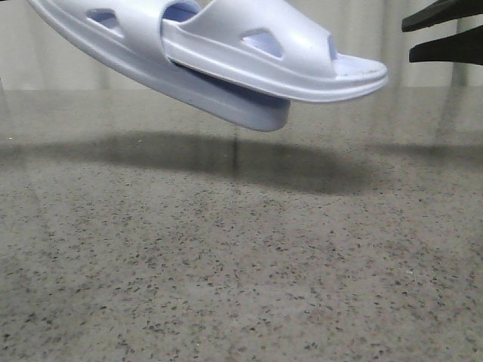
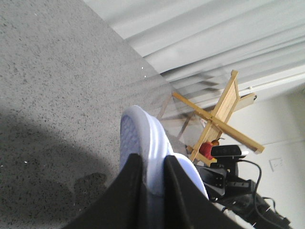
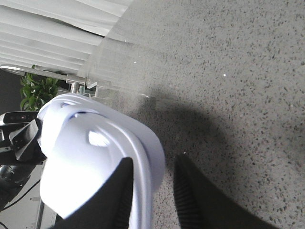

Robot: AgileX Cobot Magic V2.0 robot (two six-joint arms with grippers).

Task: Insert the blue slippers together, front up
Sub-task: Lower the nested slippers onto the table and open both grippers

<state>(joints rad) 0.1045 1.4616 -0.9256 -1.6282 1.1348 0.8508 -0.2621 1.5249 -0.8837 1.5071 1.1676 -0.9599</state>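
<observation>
The left gripper [image 2: 151, 191] is closed on the thick edge of one of the blue slippers [image 2: 143, 143] — its two black fingers [image 2: 128, 191] press the pale sole from either side, and the slipper sticks out past the fingertips above the speckled grey table [image 2: 52, 71]. The right gripper [image 3: 152, 191] has its fingers parted; both dark fingers stand clear of the slippers over the tabletop, so it is not clamped on anything.

In the front view the two slippers [image 1: 226, 53] hang in the air above the table [image 1: 241, 264], nested — the nearer one is pushed through the strap of the other, both tilted with their right-hand ends lower, straps with triangular cut-outs facing up and toward the camera. A dark shadow [image 1: 226, 158] lies on the table under them. The right gripper's two black fingers [image 1: 445, 30] show at the upper right, apart from the slippers' tip.

Behind the table hang pale curtains [image 2: 214, 33]. A wooden frame [image 2: 219, 114] stands beyond the table edge, and a green plant [image 3: 35, 90] sits by the curtains.
</observation>
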